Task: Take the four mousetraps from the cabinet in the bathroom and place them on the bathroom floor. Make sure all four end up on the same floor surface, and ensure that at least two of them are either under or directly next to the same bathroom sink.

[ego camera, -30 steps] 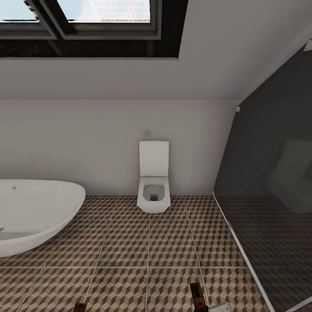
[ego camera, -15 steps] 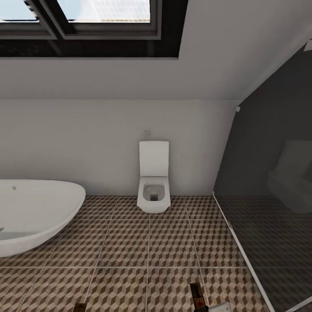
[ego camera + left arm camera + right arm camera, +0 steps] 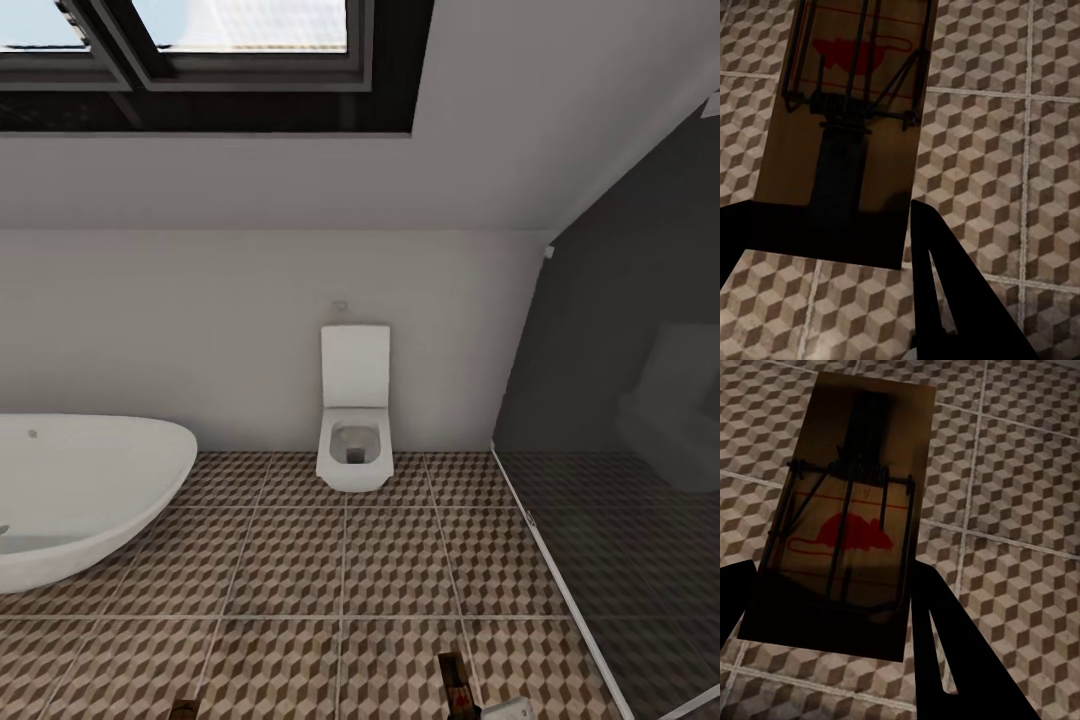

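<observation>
Wrist views showed each gripper, left and right, clenched on a mousetrap above the bathroom floor, mid-carry by my reading; next, find the sink, lower, release.

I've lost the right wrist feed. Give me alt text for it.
The right gripper holds a mousetrap, a brown wooden board with dark wire parts and a red mouse print, gripped at one end between its dark fingers. Behind it lies the bathroom floor with its cube-pattern tiles and pale grout.
</observation>
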### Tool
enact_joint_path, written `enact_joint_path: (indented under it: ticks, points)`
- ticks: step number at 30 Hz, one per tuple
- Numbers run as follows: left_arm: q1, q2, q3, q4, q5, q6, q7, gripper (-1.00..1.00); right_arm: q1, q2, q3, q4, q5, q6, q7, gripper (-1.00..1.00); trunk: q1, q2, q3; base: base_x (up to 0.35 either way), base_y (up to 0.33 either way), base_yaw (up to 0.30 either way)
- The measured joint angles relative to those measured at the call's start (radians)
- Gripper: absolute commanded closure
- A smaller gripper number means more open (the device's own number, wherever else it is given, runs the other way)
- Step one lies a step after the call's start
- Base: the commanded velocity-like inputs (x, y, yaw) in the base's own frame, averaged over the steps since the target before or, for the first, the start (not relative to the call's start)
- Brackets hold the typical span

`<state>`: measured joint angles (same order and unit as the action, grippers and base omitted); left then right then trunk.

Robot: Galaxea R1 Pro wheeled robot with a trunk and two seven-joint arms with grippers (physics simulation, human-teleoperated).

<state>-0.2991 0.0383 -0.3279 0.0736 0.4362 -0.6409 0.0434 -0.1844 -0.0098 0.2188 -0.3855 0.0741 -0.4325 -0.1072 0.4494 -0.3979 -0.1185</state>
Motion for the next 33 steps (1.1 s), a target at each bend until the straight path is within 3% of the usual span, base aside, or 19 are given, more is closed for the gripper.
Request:
enact_joint_path:
  ticks: [9, 12, 14, 18, 21, 23, 27, 28, 30, 31, 33]
  points:
    - [0.000, 0.000, 0.002, -0.009, -0.004, 0.008, 0.005, 1.00, 0.000, 0.004, -0.002, -0.009, 0.000, 0.006, -0.002, 1.00, 0.000, 0.000, 0.000, 0.000, 0.000, 0.000]
    - [0.000, 0.008, 0.002, -0.048, -0.005, 0.080, 0.007, 1.00, 0.000, 0.020, -0.002, -0.028, 0.003, 0.014, -0.018, 1.00, 0.000, 0.000, 0.000, 0.000, 0.000, 0.000]
    - [-0.001, 0.030, 0.003, -0.139, -0.009, 0.206, 0.007, 1.00, -0.001, 0.026, -0.001, -0.051, 0.004, 0.032, -0.053, 1.00, 0.000, 0.000, 0.000, 0.000, 0.000, 0.000]
    - [-0.002, 0.085, 0.004, -0.436, -0.015, 0.528, 0.008, 1.00, -0.006, 0.032, -0.001, -0.122, 0.003, 0.136, -0.106, 1.00, 0.000, 0.000, 0.000, 0.000, 0.000, 0.000]
    - [-0.003, 0.098, 0.004, -0.621, -0.016, 0.670, 0.017, 1.00, -0.011, 0.035, -0.001, -0.207, 0.004, 0.218, -0.114, 1.00, 0.000, 0.000, 0.000, 0.000, 0.000, 0.000]
    - [-0.003, 0.100, 0.005, -0.721, -0.016, 0.757, 0.037, 1.00, -0.013, 0.041, 0.000, -0.265, 0.003, 0.265, -0.117, 1.00, 0.000, 0.000, 0.000, 0.000, 0.000, 0.000]
    - [-0.032, 0.085, 0.005, -0.932, -0.017, 1.054, 0.132, 1.00, -0.058, 0.081, 0.001, -0.379, 0.005, 0.381, -0.120, 1.00, 0.000, 0.000, 0.001, 0.000, 0.000, 0.000]
    - [-0.042, 0.082, 0.005, -0.961, -0.017, 1.091, 0.141, 1.00, -0.070, 0.085, 0.000, -0.388, 0.004, 0.396, -0.120, 1.00, 0.000, 0.000, 0.000, 0.000, 0.000, 0.000]
    - [-0.091, 0.073, 0.006, -1.062, -0.020, 1.211, 0.165, 1.00, -0.124, 0.096, 0.000, -0.408, 0.005, 0.453, -0.121, 1.00, 0.000, 0.000, 0.001, 0.000, 0.000, 0.000]
    - [-0.106, 0.070, 0.006, -1.086, -0.022, 1.238, 0.170, 1.00, -0.140, 0.098, 0.000, -0.410, 0.004, 0.468, -0.121, 1.00, 0.000, 0.000, 0.000, 0.000, 0.000, 0.000]
    - [-0.186, 0.050, 0.006, -1.134, -0.040, 1.350, 0.196, 1.00, -0.217, 0.106, 0.000, -0.416, 0.003, 0.544, -0.122, 1.00, 0.000, 0.000, 0.001, 0.000, 0.000, 0.000]
